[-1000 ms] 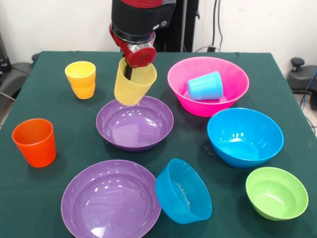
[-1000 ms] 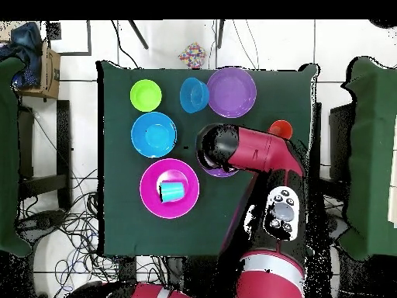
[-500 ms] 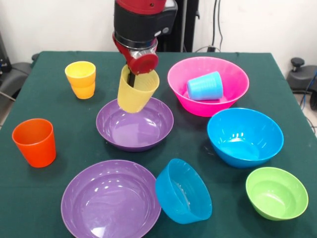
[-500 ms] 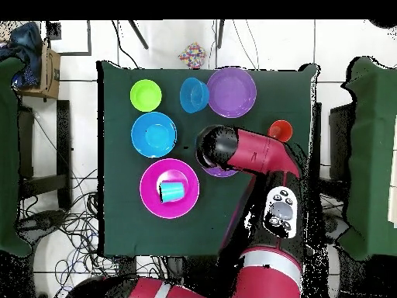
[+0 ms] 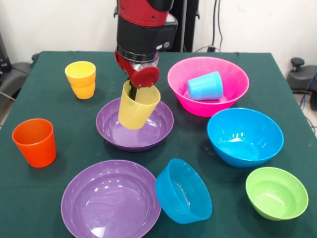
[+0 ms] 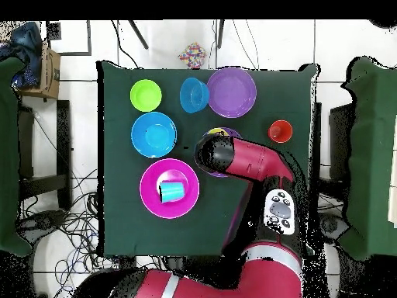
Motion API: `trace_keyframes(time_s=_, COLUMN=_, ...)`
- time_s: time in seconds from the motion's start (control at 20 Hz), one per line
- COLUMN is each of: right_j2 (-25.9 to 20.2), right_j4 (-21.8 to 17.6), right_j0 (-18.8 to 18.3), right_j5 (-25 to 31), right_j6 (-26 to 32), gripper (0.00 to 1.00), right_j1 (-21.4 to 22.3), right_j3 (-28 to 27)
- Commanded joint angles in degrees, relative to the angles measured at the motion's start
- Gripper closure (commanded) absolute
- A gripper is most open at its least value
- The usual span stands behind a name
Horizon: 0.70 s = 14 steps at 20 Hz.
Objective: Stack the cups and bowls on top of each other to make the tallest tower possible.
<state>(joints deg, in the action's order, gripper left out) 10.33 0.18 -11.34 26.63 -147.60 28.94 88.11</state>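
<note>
Nearest me on the green desk (image 5: pixel 292 94) I note a purple bowl (image 5: pixel 111 201), a small blue bowl (image 5: pixel 183 191) tipped on its side against it, and a small green bowl (image 5: pixel 276 192); none carries anything. Further back stand the orange cup (image 5: pixel 34 142) and the big blue bowl (image 5: pixel 245 136), both alone. Beyond those, the claw (image 5: pixel 132 94) pinches the rim of the ribbed pale yellow cup (image 5: pixel 137 106), tilted, hanging low over the second purple bowl (image 5: pixel 134 124); I cannot tell whether they touch. Farthest, the light blue cup (image 5: pixel 204 86) lies in the pink bowl (image 5: pixel 208 85), and two amber cups (image 5: pixel 80 78) sit nested. I judge the tower barely begun. I see no readable writing.
</note>
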Motion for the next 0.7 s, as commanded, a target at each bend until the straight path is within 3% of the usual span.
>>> trace_keyframes(time_s=0.05, right_j2=-7.74, right_j4=0.56, right_j0=-0.99, right_j5=-5.6, right_j6=-2.85, gripper=1.0, right_j1=-2.91, right_j3=4.08)
trace_keyframes(time_s=0.7, right_j2=-10.51, right_j4=1.49, right_j0=-3.69, right_j5=-5.36, right_j6=-1.88, gripper=1.0, right_j1=-1.79, right_j3=6.33)
